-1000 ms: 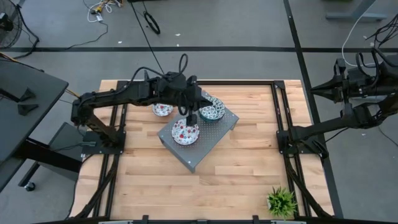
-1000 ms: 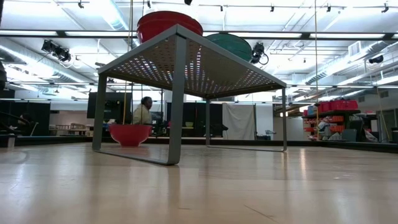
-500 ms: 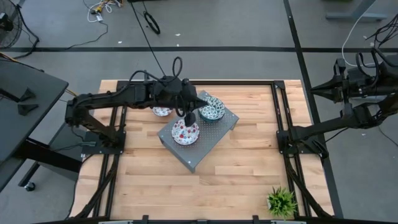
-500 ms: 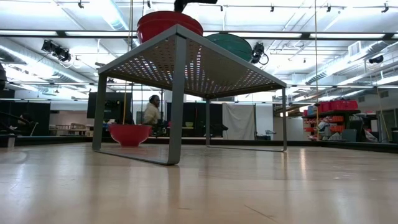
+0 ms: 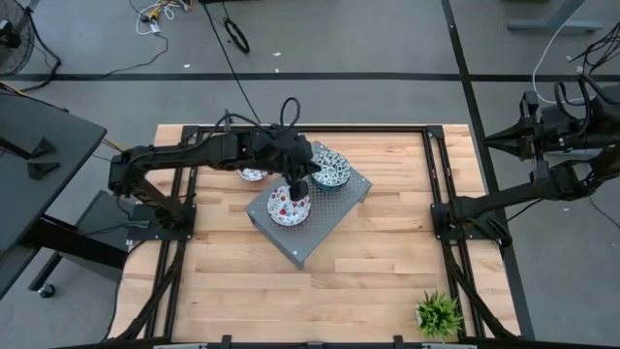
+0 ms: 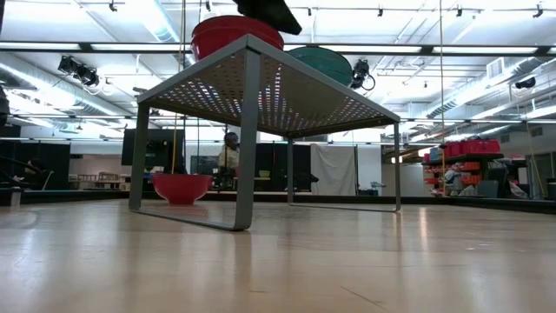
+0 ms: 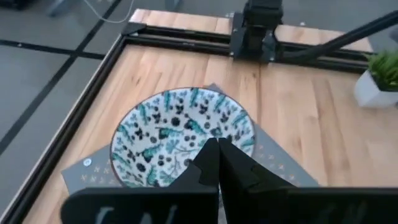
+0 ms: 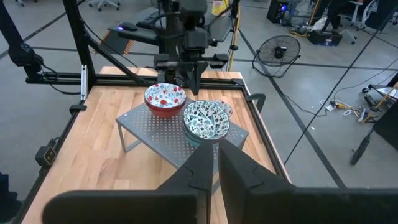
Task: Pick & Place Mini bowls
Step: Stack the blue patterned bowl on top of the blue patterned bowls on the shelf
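Note:
A grey perforated stand (image 5: 325, 228) carries a red-patterned mini bowl (image 5: 289, 206) at its near-left end. At its far-right end sit teal-patterned mini bowls (image 5: 329, 170), which look nested, with two rims showing. Another red bowl (image 5: 253, 174) rests on the table behind the stand, partly under my left arm. My left gripper (image 5: 299, 186) points down, shut, above the teal bowl's left rim. In the left wrist view my left gripper (image 7: 217, 149) sits over the near edge of the teal bowl (image 7: 177, 134). My right gripper (image 8: 216, 155) is shut and waits off the table's right side.
A small potted plant (image 5: 438, 314) stands at the table's near-right corner. Black frame rails (image 5: 441, 194) run along the table's left and right sides. Bare wood lies near and to the right of the stand. People show in the room beyond (image 6: 229, 152).
My left gripper has come down a little over the stand. In the low view it has entered from the top. The bowls have not moved.

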{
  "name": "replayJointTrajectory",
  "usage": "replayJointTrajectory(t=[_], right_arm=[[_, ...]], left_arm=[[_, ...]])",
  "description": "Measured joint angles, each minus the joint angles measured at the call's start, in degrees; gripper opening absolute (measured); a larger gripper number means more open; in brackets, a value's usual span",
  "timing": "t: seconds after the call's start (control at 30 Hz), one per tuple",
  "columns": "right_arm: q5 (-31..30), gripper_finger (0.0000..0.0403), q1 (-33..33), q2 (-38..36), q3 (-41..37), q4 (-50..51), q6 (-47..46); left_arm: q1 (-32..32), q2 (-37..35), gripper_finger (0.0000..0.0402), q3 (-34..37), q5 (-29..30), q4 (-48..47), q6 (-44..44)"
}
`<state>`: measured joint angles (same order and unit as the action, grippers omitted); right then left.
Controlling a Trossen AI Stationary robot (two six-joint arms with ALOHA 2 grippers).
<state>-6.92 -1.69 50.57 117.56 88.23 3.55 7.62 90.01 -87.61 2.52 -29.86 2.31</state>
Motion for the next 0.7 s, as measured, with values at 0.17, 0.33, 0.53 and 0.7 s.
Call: replayJointTrajectory(t=[0.17, 0.33, 0.53, 0.7], right_arm=[[0.0, 0.0027, 0.0, 0.0, 0.0, 0.0, 0.0], [0.0, 0.0027, 0.0, 0.0, 0.0, 0.0, 0.0], [0.0, 0.0027, 0.0, 0.0, 0.0, 0.0, 0.0], [0.0, 0.0027, 0.0, 0.0, 0.0, 0.0, 0.0]], left_arm=[[0.5, 1.0, 0.0000, 0.0, 0.0, 0.1, -0.4], [1.0, 2.2, 0.0000, -0.1, 0.2, -0.4, -0.6], [1.6, 3.2, 0.0000, -0.1, -0.2, -2.1, -0.6], [1.9, 3.4, 0.0000, -0.1, -0.2, -2.6, -0.6]])
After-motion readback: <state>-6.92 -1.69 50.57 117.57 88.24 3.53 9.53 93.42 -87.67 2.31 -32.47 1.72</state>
